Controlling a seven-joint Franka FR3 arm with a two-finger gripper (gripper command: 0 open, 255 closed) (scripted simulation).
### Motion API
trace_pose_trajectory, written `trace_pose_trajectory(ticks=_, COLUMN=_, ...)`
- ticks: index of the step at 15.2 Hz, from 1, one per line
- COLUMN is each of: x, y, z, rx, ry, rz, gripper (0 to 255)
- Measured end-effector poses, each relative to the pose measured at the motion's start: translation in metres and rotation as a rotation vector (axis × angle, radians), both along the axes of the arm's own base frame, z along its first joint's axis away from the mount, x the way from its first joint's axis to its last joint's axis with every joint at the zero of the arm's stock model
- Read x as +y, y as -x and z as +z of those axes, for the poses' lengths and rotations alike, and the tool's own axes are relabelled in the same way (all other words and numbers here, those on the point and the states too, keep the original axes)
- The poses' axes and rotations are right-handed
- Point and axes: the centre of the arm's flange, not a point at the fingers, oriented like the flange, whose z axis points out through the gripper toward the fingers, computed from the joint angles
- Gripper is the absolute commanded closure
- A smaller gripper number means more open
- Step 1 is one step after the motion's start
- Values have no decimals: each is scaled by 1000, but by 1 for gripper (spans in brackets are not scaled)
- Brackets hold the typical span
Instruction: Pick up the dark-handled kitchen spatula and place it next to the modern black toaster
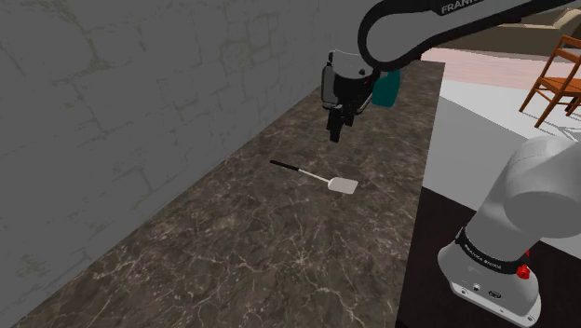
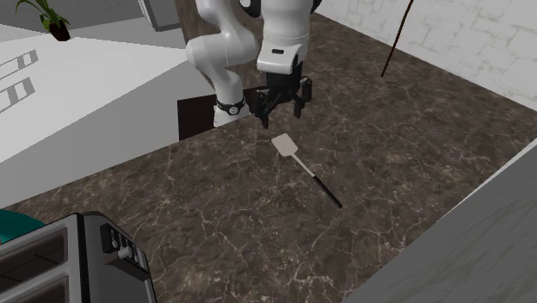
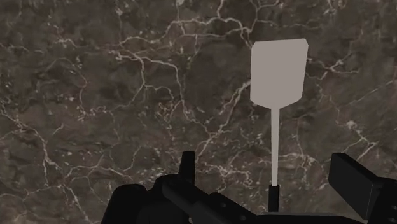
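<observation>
So the long thin kitchen spatula with the pale flat blade and black handle (image 2: 303, 166) was lying flat on the dark veined stone-look counter (image 2: 215, 224). It was well apart from the boxy grey toaster with the dark slots and knob panel (image 2: 82, 250), and sat roughly side-on to it, so neither end really pointed that way. A teal thing (image 2: 17, 225) sat just beside the toaster.

The all-black two-finger gripper (image 2: 282, 108) was hanging above the counter, slightly nearer the toaster than the spatula was, and wasn't touching anything. Its fingers (image 3: 350, 181) were spread wide with nothing between the pads. In the wrist view the spatula's thin neck ran down between them to where the black handle started.

Handling-wise, my guess was it'd be light and stiff, so weight was no problem. The tricky bit was how low it lay. There's hardly any height to pinch, so the fingertips would need to come almost down to the stone.

I'd have grabbed the black handle close to where it meets the neck, jaws across its width. That part looked thicker and probably less slippery than the pale neck. The blade is too wide and flat to pinch from above. Held far out on the handle, the blade end might droop or swing on the way over to the toaster.
</observation>
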Motion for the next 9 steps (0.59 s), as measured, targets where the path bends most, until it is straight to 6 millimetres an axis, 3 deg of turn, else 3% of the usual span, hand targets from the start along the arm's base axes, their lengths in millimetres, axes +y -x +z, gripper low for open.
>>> trace_pose_trajectory(ticks=9, x=50, y=-52, z=-84, rx=-2, ry=-32, rz=50, gripper=0)
